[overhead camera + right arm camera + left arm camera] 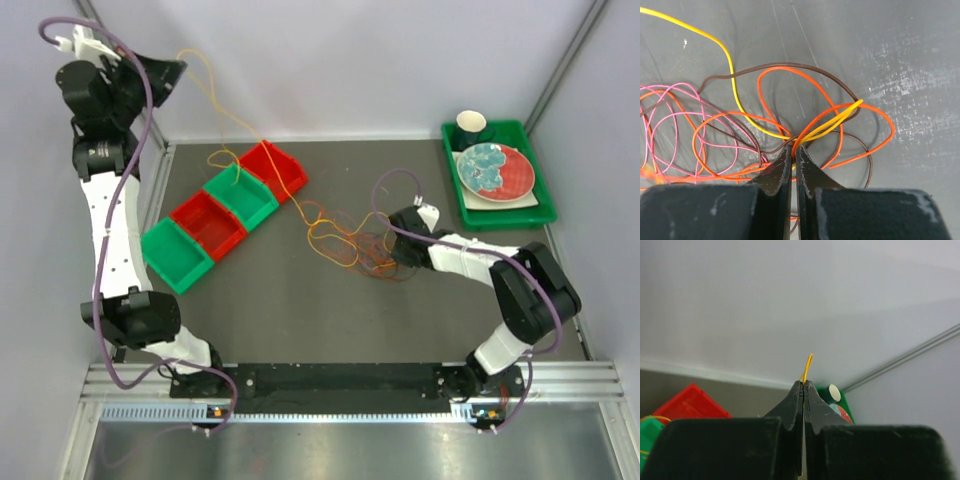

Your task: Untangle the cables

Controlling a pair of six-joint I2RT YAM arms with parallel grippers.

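The cables lie tangled in a heap (350, 240) mid-table: orange (875, 117), yellow (732, 75), dark brown (805, 66) and pink (675, 115) loops. My right gripper (388, 250) sits low at the heap's right side. In the right wrist view the right gripper (793, 146) is shut, pinching yellow, orange and brown strands where they cross. My left gripper (168, 72) is raised high at the far left corner. It is shut on one yellow cable (808, 365), which sticks out past the left gripper's tips (803, 383). That cable (225, 105) runs down over the bins to the heap.
A diagonal row of bins, alternating red (275, 165) and green (243, 198), lies left of the heap. A green tray (545, 205) at the far right holds a plate (495, 170) and a dark cup (471, 126). Enclosure walls stand close behind.
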